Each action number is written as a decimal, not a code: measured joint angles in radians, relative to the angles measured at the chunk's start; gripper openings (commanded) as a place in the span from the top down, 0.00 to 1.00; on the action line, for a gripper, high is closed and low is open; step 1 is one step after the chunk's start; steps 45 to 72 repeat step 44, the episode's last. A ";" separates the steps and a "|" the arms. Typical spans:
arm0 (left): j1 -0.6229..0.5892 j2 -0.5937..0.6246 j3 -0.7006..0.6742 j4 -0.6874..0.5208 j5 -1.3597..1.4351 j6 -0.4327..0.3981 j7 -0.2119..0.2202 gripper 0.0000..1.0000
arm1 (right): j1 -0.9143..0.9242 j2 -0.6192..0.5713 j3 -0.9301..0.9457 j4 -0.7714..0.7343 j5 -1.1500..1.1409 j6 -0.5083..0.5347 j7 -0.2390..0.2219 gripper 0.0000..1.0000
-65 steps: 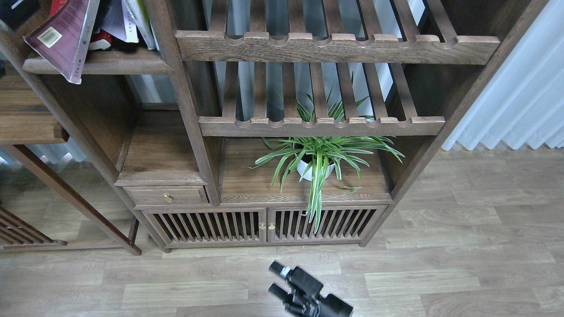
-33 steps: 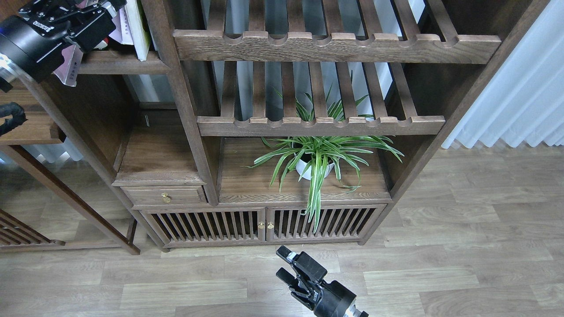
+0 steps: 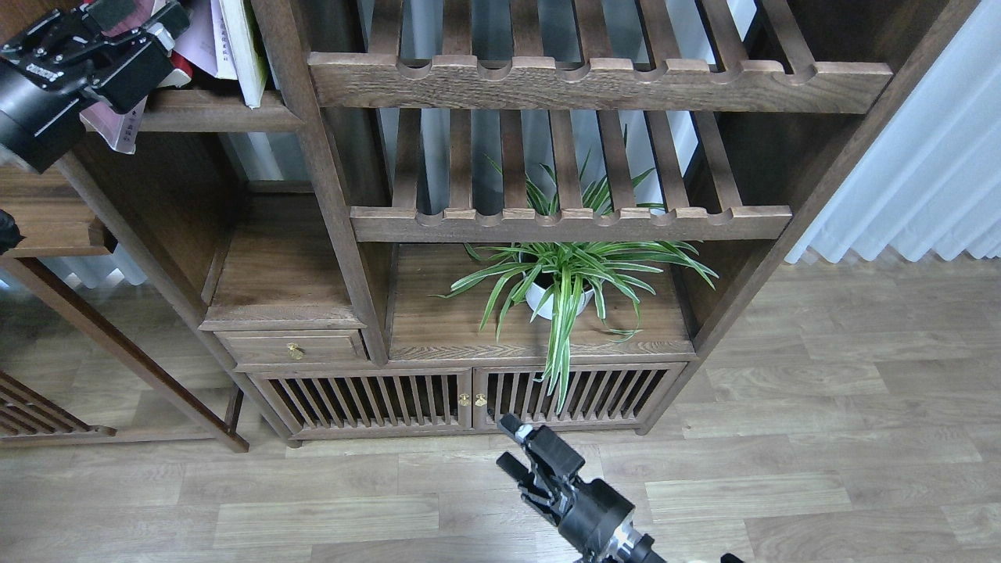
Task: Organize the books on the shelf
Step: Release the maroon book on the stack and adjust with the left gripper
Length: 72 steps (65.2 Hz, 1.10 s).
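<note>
My left gripper [image 3: 137,27] is at the top left, in front of the books on the shelf [image 3: 219,113], a dark brown plank with a rounded front edge. It covers most of the dark maroon book; only the book's lower corner [image 3: 117,129] hangs past the shelf's front edge. A bit of the bright red book [image 3: 180,78] shows beside the gripper. Pale thin books [image 3: 238,47] lean upright to its right. I cannot tell whether the left fingers hold anything. My right gripper [image 3: 510,447] is low at bottom centre, open and empty, over the floor.
Two slatted racks with scalloped notches [image 3: 594,78] fill the bookcase's right bay. A potted spider plant [image 3: 559,285] stands below them. A drawer [image 3: 293,348] and slatted cabinet doors [image 3: 469,400] lie beneath. A side table [image 3: 47,227] stands at left, a curtain [image 3: 923,172] at right.
My left arm has come into view at the top left and now covers the maroon book, shifting slightly left lately. My right gripper has moved towards the cabinet doors.
</note>
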 measured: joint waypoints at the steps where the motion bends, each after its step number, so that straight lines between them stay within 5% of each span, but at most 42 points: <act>1: 0.004 -0.007 0.001 -0.006 0.000 0.000 0.001 0.18 | 0.003 0.000 0.000 0.000 0.000 0.000 0.001 0.00; 27: 0.148 -0.230 0.015 -0.097 -0.003 0.000 0.097 0.19 | 0.053 0.000 0.006 0.002 0.001 0.000 0.008 0.00; 44: 0.475 -0.370 0.000 -0.062 -0.006 0.000 0.091 0.15 | 0.078 0.000 0.071 0.010 0.003 0.000 0.054 0.00; 72: 0.475 -0.370 0.000 -0.062 -0.006 0.000 0.091 0.15 | 0.078 0.000 0.071 0.010 0.003 0.000 0.054 0.00</act>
